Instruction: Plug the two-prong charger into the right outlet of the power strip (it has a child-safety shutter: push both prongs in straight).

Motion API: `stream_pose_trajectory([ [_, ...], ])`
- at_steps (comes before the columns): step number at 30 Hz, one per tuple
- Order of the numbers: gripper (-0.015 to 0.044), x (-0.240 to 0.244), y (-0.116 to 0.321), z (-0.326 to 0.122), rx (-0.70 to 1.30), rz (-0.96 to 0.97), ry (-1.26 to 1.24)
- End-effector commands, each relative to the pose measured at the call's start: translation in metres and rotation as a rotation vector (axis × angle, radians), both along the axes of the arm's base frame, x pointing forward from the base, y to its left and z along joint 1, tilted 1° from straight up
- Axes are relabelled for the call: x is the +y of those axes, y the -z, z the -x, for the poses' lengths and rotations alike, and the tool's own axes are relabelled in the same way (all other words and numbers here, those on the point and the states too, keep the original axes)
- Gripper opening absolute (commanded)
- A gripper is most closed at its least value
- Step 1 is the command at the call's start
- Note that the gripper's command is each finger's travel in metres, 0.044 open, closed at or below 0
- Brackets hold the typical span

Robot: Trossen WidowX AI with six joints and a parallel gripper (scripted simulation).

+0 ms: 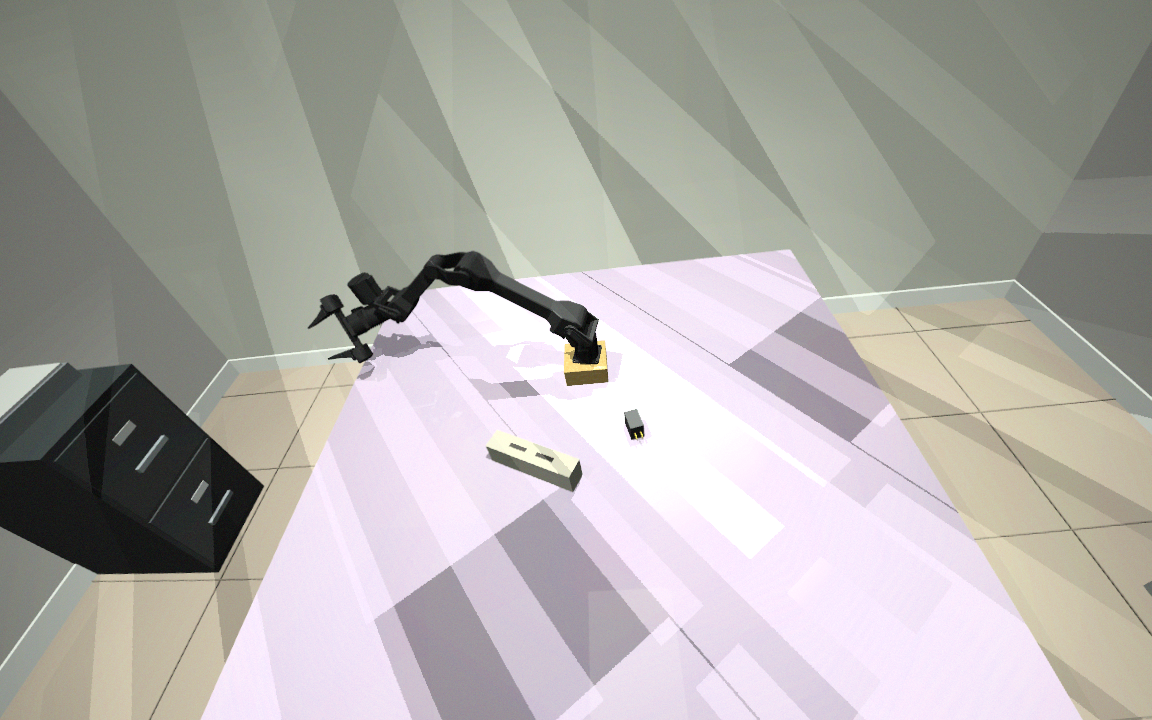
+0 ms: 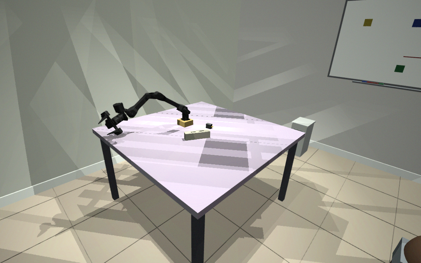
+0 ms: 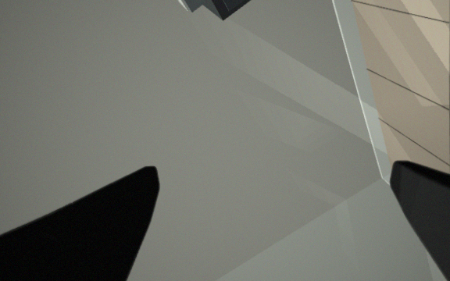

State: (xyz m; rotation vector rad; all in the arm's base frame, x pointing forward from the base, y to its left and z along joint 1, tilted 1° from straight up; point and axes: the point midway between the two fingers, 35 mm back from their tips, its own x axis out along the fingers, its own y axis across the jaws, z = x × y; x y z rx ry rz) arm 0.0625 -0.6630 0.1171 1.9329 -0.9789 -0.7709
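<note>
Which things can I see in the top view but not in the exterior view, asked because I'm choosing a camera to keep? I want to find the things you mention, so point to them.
Only the top view: a black filing cabinet (image 1: pixel 79 510).
Only the exterior view: a whiteboard (image 2: pixel 382 42) and the table's dark legs (image 2: pixel 109 173).
Both: the open gripper (image 1: pixel 328 342) (image 2: pixel 104 127), charger (image 1: pixel 633 419) (image 2: pixel 208 125), power strip (image 1: pixel 531 462) (image 2: pixel 197 135) and wooden-coloured block (image 1: pixel 586 376) (image 2: pixel 185 123) under the arm.
</note>
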Motion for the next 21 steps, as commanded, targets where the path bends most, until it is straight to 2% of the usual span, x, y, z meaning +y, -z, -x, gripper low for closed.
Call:
stream_pose_trajectory([
  [1,0.0440,0.008,-0.005,-0.026,0.032,0.006,-0.032],
  [8,0.0440,0.024,-0.004,-0.078,0.091,-0.001,-0.107],
  [21,0.0440,0.056,0.002,-0.146,0.249,0.029,-0.212],
])
